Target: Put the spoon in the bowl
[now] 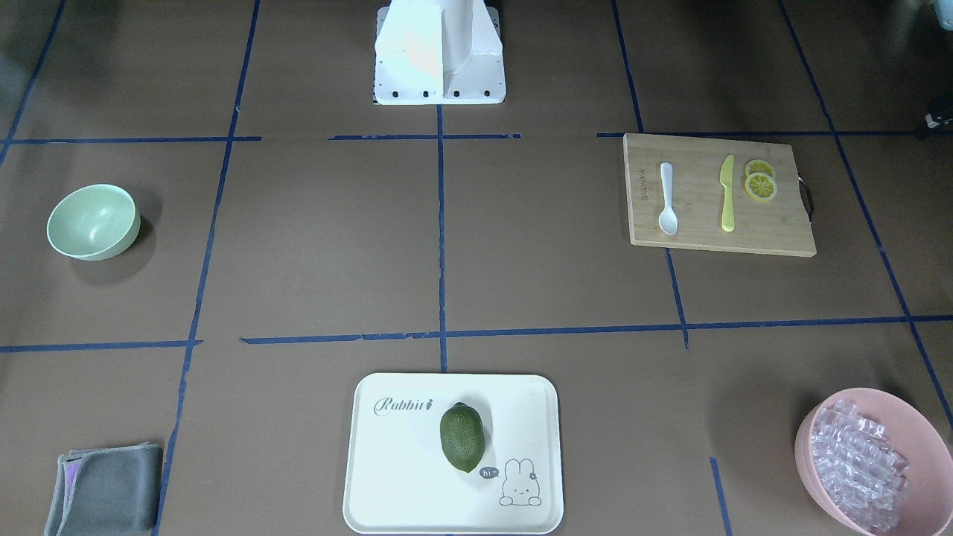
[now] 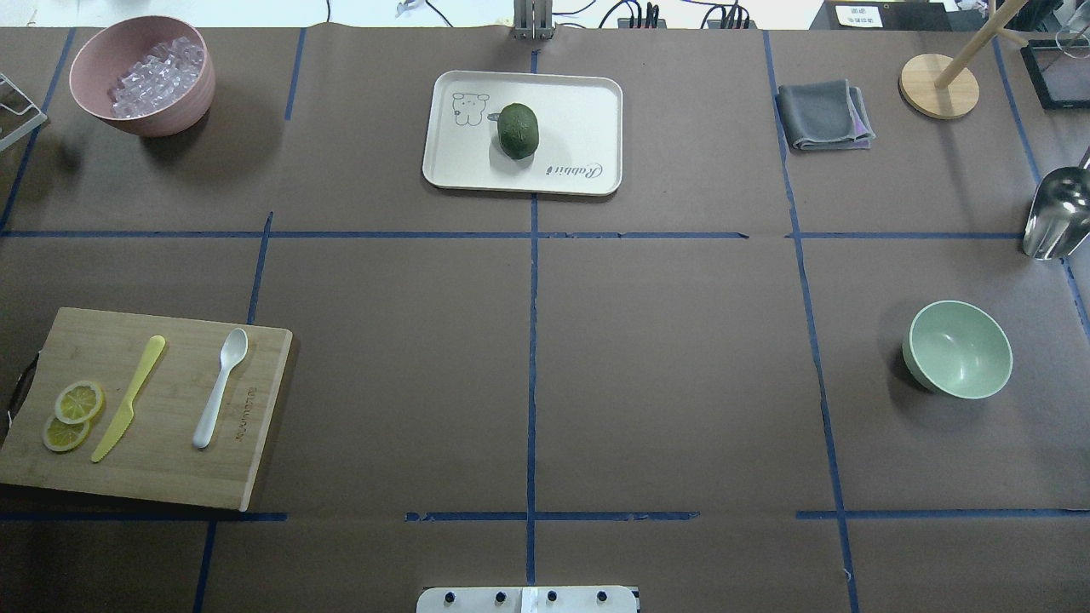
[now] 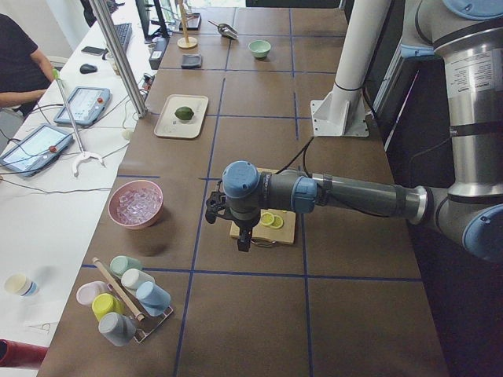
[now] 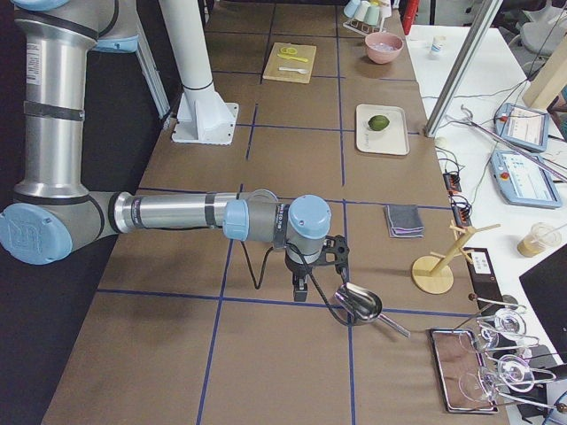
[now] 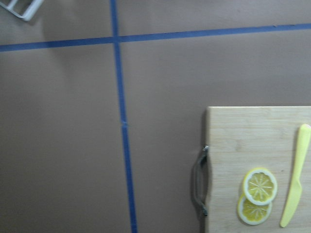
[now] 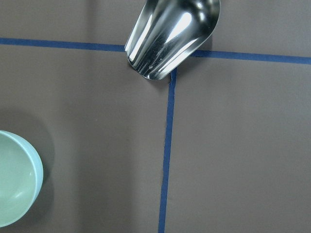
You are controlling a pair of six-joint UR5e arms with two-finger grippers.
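Observation:
The white spoon [image 1: 668,199] [image 2: 220,387] lies on a wooden cutting board [image 1: 715,227] [image 2: 162,477], scoop pointing away from the robot. The mint-green bowl [image 1: 94,222] [image 2: 959,349] stands empty on the robot's right side; its edge shows in the right wrist view [image 6: 14,187]. My left gripper [image 3: 245,238] hangs above the board's handle end and shows in the exterior left view and at the right edge of the front view. My right gripper [image 4: 301,288] hangs over the table beside a metal scoop and shows only in the exterior right view. I cannot tell whether either is open or shut.
A yellow knife [image 2: 128,398] and lemon slices [image 2: 72,413] share the board. A pink bowl of clear cubes [image 2: 145,77], a white tray [image 2: 579,102] with a green fruit [image 2: 519,129], a grey cloth [image 2: 824,115] and a metal scoop [image 2: 1056,213] [image 6: 170,34] stand along the far side.

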